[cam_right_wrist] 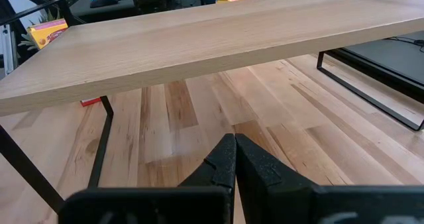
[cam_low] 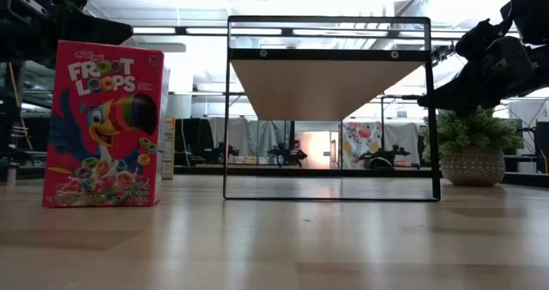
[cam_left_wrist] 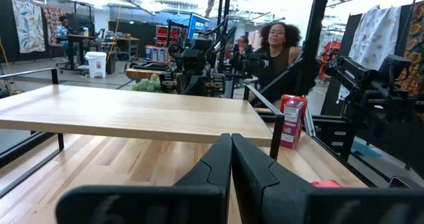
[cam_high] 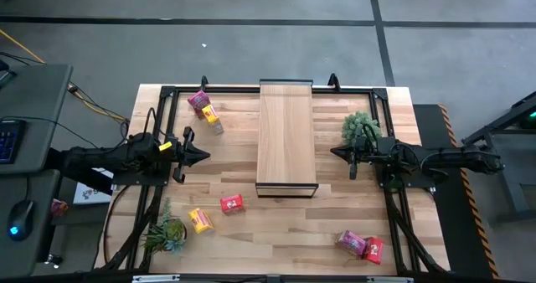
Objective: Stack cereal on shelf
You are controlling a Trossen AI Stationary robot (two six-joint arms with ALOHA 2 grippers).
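I have both arms parked at either side of the shelf (cam_high: 286,136), which stands in the middle of the table (cam_high: 243,233) with nothing on its top. My left gripper (cam_high: 201,156) has its fingers (cam_left_wrist: 218,164) pressed flat together, holding nothing, and they point straight at the shelf's long side, apart from it. My right gripper (cam_high: 335,152) is the same: fingers (cam_right_wrist: 228,159) closed on each other, empty, aimed at the opposite long side of the shelf, with the tips just short of its edge.

None of the cereal is on the shelf. A pink box (cam_high: 199,101) and a yellow box (cam_high: 211,115) lie touching each other on the tabletop, off to one side of my left fingers, toward the far rail. On the other side of those fingers, toward the near edge, a second yellow box (cam_high: 199,221) lies beside a small potted plant (cam_high: 166,234), and a red box (cam_high: 232,203) lies near the shelf's near end. From the table-level camera that red box (cam_low: 105,123) stands upright. The last pair, a pink box (cam_high: 351,242) and a red box (cam_high: 373,249), lie touching near the table's near corner, well apart from my right fingers. A bushier potted plant (cam_high: 361,128) stands just beside the right gripper. In the left wrist view a person (cam_left_wrist: 275,48) is in the room beyond the table.
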